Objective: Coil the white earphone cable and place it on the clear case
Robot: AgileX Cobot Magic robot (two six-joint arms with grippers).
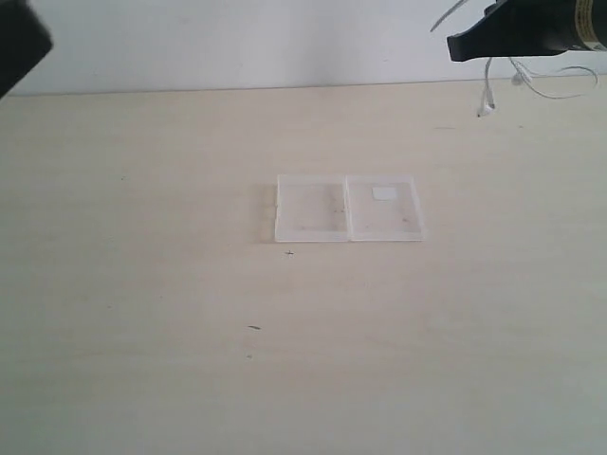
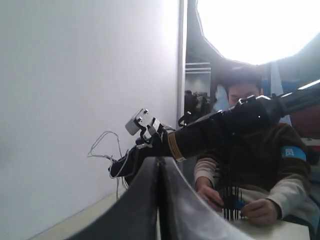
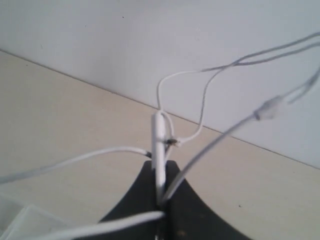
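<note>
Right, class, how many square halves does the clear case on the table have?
2, side by side in the exterior view: plain half left, labelled half right; none appears hidden.

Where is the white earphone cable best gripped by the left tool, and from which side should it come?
Probably the strand of the white earphone cable hanging below the shut right tool, just above its dangling end. Come sideways from the middle of the table: the strand hangs vertical and free. The left tool is shut, so open it first.
</note>
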